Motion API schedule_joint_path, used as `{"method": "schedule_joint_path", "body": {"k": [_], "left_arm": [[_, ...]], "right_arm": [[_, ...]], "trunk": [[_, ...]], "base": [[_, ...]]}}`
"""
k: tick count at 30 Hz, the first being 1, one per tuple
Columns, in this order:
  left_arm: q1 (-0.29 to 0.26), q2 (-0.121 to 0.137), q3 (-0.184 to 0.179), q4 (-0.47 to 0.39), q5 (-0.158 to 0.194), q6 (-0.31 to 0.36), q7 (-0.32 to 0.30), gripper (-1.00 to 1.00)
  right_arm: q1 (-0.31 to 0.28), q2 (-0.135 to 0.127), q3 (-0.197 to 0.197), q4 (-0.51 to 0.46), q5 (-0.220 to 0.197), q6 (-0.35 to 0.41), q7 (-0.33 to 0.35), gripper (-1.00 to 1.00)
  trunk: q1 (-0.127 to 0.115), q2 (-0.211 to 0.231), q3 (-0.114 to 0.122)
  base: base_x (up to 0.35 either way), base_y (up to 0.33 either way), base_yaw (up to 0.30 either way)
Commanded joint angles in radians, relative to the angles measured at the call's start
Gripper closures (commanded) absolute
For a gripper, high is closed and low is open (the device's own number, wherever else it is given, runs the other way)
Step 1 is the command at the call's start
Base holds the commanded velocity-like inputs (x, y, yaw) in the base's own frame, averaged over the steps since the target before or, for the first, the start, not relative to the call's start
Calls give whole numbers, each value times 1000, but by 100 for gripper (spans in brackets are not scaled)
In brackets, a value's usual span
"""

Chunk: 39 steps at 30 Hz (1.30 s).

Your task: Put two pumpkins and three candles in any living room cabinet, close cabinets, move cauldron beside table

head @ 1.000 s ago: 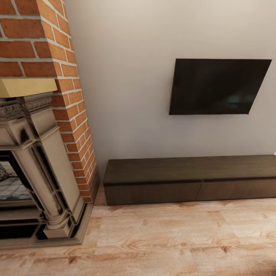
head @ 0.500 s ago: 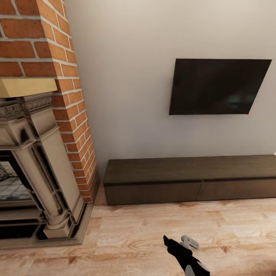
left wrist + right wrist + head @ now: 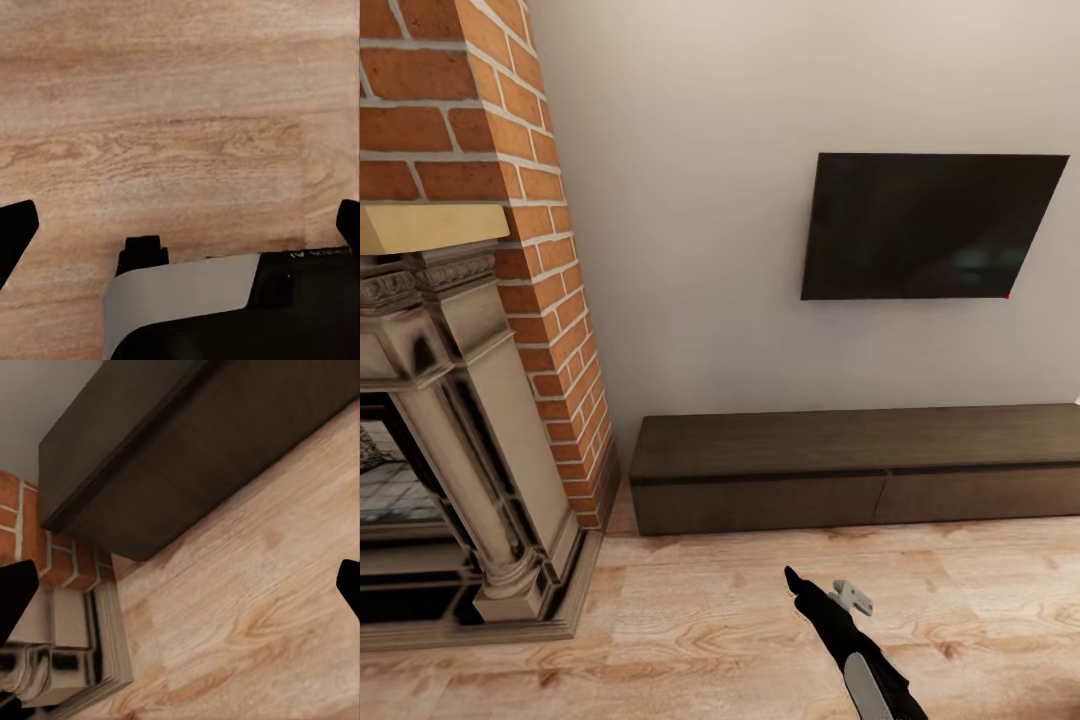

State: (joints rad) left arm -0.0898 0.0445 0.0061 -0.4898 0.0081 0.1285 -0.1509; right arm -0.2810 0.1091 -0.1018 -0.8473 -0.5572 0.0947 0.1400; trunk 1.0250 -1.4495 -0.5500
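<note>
The long, low dark brown cabinet [image 3: 860,470] stands against the wall under the TV, with both plain fronts shut and its top bare. My right gripper [image 3: 810,592] rises from the lower edge of the head view, over the floor and short of the cabinet's front. In the right wrist view this right gripper [image 3: 180,589] is open, its fingertips [image 3: 15,592] far apart, facing the cabinet's left end [image 3: 195,457]. My left gripper [image 3: 180,225] is open too and points down at bare floor. Pumpkins, candles, cauldron and table are out of view.
A brick chimney with a stone fireplace surround [image 3: 470,420] fills the left, its plinth jutting onto the wood floor [image 3: 760,620]. A black TV [image 3: 930,225] hangs on the pale wall. Part of my own body [image 3: 225,307] shows under the left gripper.
My right arm has come up into the head view and reached further toward the cabinet. The camera and the room have not shifted.
</note>
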Motion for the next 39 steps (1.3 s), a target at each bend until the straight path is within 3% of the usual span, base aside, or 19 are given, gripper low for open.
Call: {"method": "schedule_joint_path", "body": {"k": [1,2,6,7,10,11,18,21,26,27,30,34,35,39], "left_arm": [[1,3,2,-60,0,49,-22,-100],[2,9,6,-169,0,128,-54,-100],[3,22,22,-368,1,274,-104,-100],[2,26,36,-452,1,348,-122,-100],[1,29,52,-554,1,456,-144,-100],[-1,31,58,-613,1,527,-159,-100],[-16,45,66,-819,1,774,-213,-100],[-51,43,65,-902,7,887,-230,-100],[-80,48,63,-925,35,919,-314,-100],[-83,49,63,-928,41,919,-356,-100],[-87,50,64,-931,48,919,-452,-100],[-88,51,63,-936,52,919,-545,-100],[-88,52,63,-939,53,919,-596,-100],[-88,52,64,-939,56,919,-713,-100]], "right_arm": [[-1,-1,-7,1,-20,7,10,-100],[-2,-4,-9,8,-36,7,15,-100],[-4,-11,-12,19,-52,8,20,-100],[-4,-14,-12,23,-57,8,22,-100],[-4,-16,-11,26,-60,8,24,-100],[-4,-17,-11,28,-62,7,24,-100],[-4,-19,-14,38,-75,7,25,-100],[-16,-23,-23,43,-93,9,26,-100],[-55,-36,-54,54,-204,17,59,-100],[-61,-48,-60,66,-253,19,72,-100],[-69,-74,-62,82,-335,24,102,-100],[-77,-87,-63,90,-379,48,134,-100],[-79,-90,-66,92,-391,60,147,-100],[-83,-98,-70,94,-408,74,179,-100]], "trunk": [[0,-1,-1],[0,-1,-1],[0,-1,-1],[0,-1,-1],[0,-1,-1],[0,-1,-1],[0,-1,-1],[0,-1,-1],[0,-1,-1],[0,-1,-1],[0,-1,-1],[0,-1,-1],[0,-1,-1],[0,-1,-1]], "base": [[0,0,0],[0,0,0],[0,0,0],[0,0,0],[0,0,0],[0,0,0],[0,0,0],[0,0,0],[0,0,0],[0,0,0],[0,0,0],[0,0,0],[0,0,0],[0,0,0]]}}
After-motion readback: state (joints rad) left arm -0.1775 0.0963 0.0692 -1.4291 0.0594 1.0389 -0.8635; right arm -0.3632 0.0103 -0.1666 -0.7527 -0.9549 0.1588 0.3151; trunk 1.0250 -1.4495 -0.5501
